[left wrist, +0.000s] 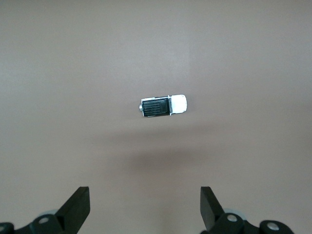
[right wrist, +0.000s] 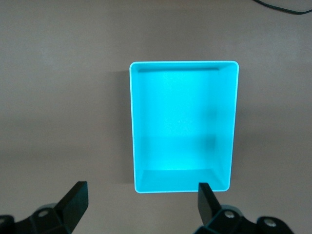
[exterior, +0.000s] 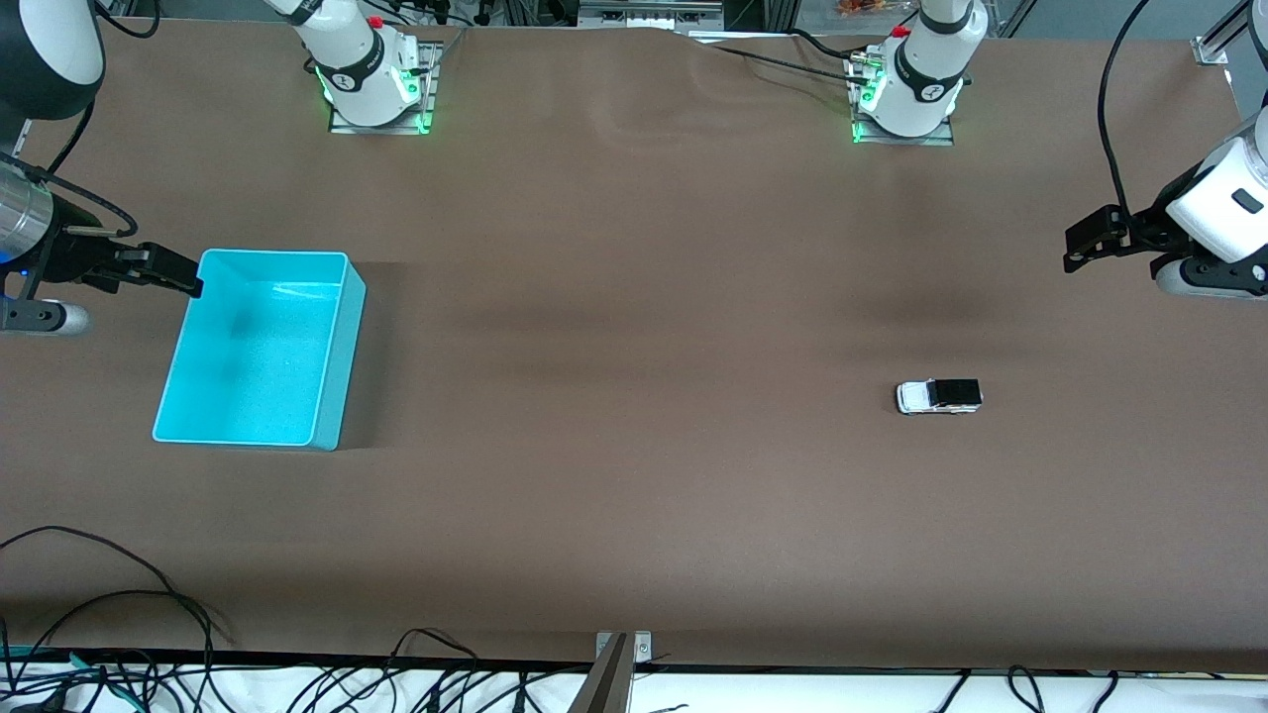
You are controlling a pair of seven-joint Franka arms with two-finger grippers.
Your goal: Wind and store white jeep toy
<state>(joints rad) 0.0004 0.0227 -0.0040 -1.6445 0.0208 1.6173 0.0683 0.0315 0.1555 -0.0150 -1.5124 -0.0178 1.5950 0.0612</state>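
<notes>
The white jeep toy (exterior: pixel 938 396) (left wrist: pixel 162 106), tiny and boxy with a black roof, stands on the brown table toward the left arm's end. My left gripper (exterior: pixel 1078 248) (left wrist: pixel 145 204) hangs open in the air above the table near that end, apart from the jeep, with nothing between its fingers. The cyan bin (exterior: pixel 335 381) (right wrist: pixel 132 126) sits toward the right arm's end and holds nothing. My right gripper (exterior: pixel 190 277) (right wrist: pixel 141 202) hovers open and empty at the bin's outer edge.
Both arm bases (exterior: pixel 374 79) (exterior: pixel 906 94) stand along the table's edge farthest from the front camera. Loose black cables (exterior: pixel 119 604) and a metal bracket (exterior: pixel 622 649) lie along the nearest edge. A wide stretch of brown table separates bin and jeep.
</notes>
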